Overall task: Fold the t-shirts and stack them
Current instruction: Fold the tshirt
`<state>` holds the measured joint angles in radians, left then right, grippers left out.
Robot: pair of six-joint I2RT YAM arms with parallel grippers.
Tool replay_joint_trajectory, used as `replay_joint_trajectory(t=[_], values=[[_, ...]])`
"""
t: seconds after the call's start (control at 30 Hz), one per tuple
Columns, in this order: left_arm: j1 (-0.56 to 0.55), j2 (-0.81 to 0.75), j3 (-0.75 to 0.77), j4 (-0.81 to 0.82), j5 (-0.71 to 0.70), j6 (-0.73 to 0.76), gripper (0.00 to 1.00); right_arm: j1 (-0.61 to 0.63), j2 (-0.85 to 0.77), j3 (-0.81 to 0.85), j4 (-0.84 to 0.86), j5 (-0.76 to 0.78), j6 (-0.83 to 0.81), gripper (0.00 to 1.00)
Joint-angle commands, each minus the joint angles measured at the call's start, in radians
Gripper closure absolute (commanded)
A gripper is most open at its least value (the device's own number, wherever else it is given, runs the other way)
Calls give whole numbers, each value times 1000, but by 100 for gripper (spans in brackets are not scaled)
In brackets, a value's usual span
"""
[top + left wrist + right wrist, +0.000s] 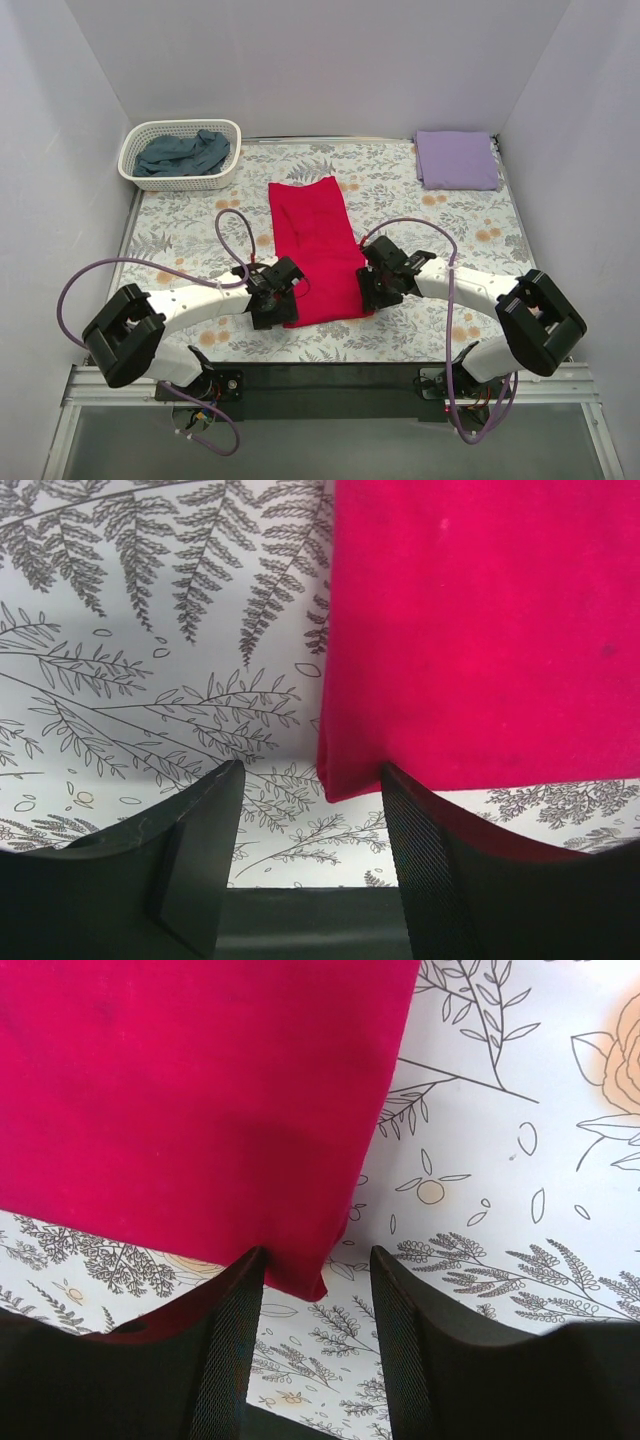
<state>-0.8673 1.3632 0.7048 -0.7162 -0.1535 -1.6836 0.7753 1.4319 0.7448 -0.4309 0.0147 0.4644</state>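
Note:
A crimson red t-shirt [317,248] lies folded into a long strip in the middle of the floral cloth. My left gripper [277,297] hangs over the strip's near left corner [345,780], open, with that corner between its tips and nothing pinched. On the other side my right gripper [374,283] stands open over the near right corner [305,1278], which also lies loose between the fingers. A pale lavender t-shirt [456,159] lies folded at the back right. The blue-grey t-shirt [185,153] is crumpled in the basket.
A white slatted basket [222,132] stands at the back left corner. The floral table covering [430,225] spreads between white side walls. A black rail [330,378] runs along the near edge between the arm bases.

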Motion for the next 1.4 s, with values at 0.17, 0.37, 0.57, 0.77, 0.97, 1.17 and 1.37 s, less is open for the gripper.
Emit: replay_joint_trajectory(t=[0.17,0.37,0.57,0.77,0.97,1.17,1.37], values=[[-48,83,50,-20,-49,-11,47,41,67,-5,-15,42,40,58],[-61,114,39,-42,-44,-19,48,68,104,-1,-43,54,45,63],[-78,143,29,-39,-37,-34,50,88,127,10,-57,68,45,67],[-78,198,28,-8,-29,-15,55,104,150,8,-55,60,48,71],[-78,247,30,17,3,4,65,110,145,-1,-55,80,49,75],[-78,241,22,17,9,2,94,110,140,-12,-57,83,49,85],[-78,192,16,-35,29,10,100,111,116,-1,-103,58,17,99]])
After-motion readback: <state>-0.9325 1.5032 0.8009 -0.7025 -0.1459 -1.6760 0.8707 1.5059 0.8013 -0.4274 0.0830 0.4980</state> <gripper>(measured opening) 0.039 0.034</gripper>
